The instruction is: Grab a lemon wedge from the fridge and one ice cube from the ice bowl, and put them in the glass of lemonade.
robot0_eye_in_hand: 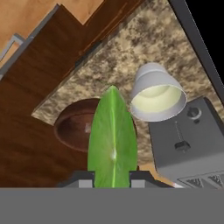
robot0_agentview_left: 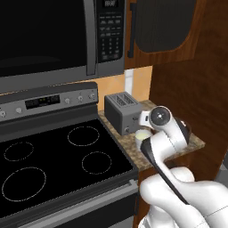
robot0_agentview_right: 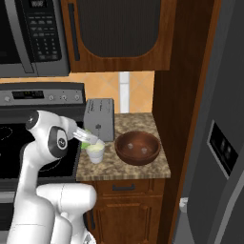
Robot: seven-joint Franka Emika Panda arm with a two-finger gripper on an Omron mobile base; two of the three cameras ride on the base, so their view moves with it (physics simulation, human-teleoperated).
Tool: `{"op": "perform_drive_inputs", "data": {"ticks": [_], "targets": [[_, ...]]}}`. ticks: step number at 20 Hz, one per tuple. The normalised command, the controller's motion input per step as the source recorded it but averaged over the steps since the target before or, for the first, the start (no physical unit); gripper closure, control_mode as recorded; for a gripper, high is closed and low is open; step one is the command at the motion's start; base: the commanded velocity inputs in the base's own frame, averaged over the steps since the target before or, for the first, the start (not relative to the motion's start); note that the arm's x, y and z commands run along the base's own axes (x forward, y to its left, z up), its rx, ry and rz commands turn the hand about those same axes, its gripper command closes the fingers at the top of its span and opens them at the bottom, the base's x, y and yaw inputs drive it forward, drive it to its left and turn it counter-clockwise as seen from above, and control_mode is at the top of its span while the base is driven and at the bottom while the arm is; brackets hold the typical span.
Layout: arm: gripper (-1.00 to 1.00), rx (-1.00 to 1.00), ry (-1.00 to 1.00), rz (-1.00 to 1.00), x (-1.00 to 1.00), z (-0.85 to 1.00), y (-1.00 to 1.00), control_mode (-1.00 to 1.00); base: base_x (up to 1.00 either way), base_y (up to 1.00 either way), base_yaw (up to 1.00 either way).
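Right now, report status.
Gripper shut on lemon wedge, poised beside glass of lemonade. Ice bowl untouched. Toaster close behind glass.

green lemon wedge [robot0_eye_in_hand: 112,135], speckled counter [robot0_eye_in_hand: 144,39]

One lemon wedge [robot0_eye_in_hand: 112,135]. One glass of lemonade [robot0_agentview_right: 96,151]. One ice bowl [robot0_agentview_right: 137,147], with two pale ice cubes [robot0_agentview_right: 143,149] showing inside it. One toaster [robot0_agentview_right: 99,118], with two slots on top. One microwave [robot0_agentview_left: 53,38]. One stove [robot0_agentview_left: 58,156], with four ringed burners. One fridge [robot0_agentview_right: 219,143]. One overhead cabinet door [robot0_agentview_right: 119,33]. One drawer under the counter's front edge [robot0_agentview_right: 125,187].
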Motion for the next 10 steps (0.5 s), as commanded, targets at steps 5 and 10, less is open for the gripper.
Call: {"op": "perform_drive_inputs", "data": {"ticks": [5,10], "targets": [[1.0,0.0,0.05,0.0,0.51,-0.21,0.22,-1.0,0.0,0.0,0.0],[1.0,0.0,0.07,0.0,0.46,-0.28,0.13,-1.0,0.0,0.0,0.0]]}}
